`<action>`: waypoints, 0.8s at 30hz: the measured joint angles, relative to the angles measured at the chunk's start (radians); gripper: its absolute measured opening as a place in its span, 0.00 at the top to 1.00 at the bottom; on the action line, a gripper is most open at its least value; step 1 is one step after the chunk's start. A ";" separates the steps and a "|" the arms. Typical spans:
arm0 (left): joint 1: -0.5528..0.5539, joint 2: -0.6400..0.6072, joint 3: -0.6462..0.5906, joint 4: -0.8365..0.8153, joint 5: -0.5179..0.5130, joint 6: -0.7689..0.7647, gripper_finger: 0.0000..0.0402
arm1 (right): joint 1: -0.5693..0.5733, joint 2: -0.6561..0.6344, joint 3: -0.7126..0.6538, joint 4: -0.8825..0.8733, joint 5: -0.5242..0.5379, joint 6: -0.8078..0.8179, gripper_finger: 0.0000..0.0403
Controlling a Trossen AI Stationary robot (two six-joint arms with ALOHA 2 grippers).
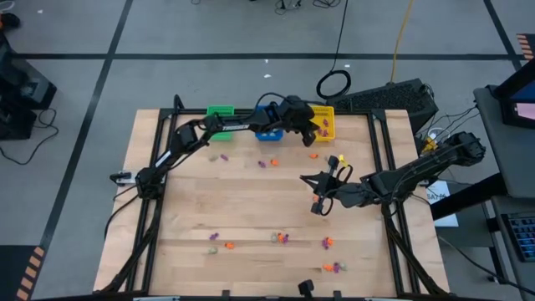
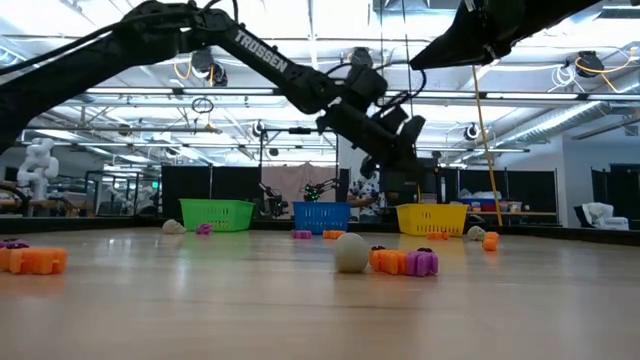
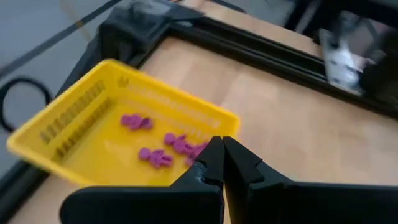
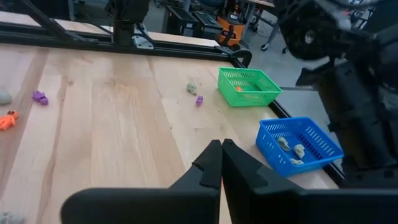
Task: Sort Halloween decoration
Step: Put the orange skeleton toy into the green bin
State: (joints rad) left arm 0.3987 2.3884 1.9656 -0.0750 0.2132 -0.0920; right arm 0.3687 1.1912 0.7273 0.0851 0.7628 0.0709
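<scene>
Trinkets wait while both grippers are shut and empty

Near the front edge of the tabletop, many of the tiny Halloween trinkets (image 1: pixel 280 239) lie loose in small bunches: orange, purple and pale ones. A few more (image 1: pixel 267 163) sit farther back, near the bins.

In the middle of the tabletop, toward the right edge, the right gripper (image 1: pixel 316 178) hangs above the wood. Its two fingers are pressed tight together and hold nothing. Its wrist view looks across to the green bin (image 4: pixel 248 86), with one orange bit inside, and the blue bin (image 4: pixel 300 144), with pale pieces inside.

At the far edge, the left gripper (image 3: pixel 221 163) hangs over the yellow bin (image 3: pixel 61 127). Its fingers are closed too, with nothing between them. Purple pieces (image 3: pixel 168 148) lie in that bin.

So each bin seems to take one colour: purple in yellow, pale in blue, orange in green.

To do the next step well, I think a gripper should open first, then come straight down over just one trinket. Many trinkets touch each other, so picking one at the edge of a bunch looks safest. They are very small, so a slow, careful pinch is best. Check the colour before choosing the bin.
</scene>
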 joint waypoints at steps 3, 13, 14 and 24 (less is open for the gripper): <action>-0.022 -0.007 0.000 -0.003 0.019 0.045 1.00 | 0.000 -0.002 0.000 -0.005 0.000 -0.004 1.00; -0.124 -0.008 -0.205 0.335 -0.121 0.022 1.00 | 0.021 -0.073 0.000 -0.128 -0.003 0.074 1.00; -0.129 -0.014 -0.229 0.365 -0.121 0.013 1.00 | 0.025 -0.083 0.000 -0.152 -0.003 0.096 1.00; -0.151 -0.216 -0.617 0.715 -0.128 -0.006 1.00 | 0.039 -0.081 0.001 -0.432 -0.144 0.348 1.00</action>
State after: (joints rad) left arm 0.2481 2.1719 1.3490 0.6401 0.0853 -0.0978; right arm 0.4076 1.1102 0.7280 -0.3464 0.6189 0.4193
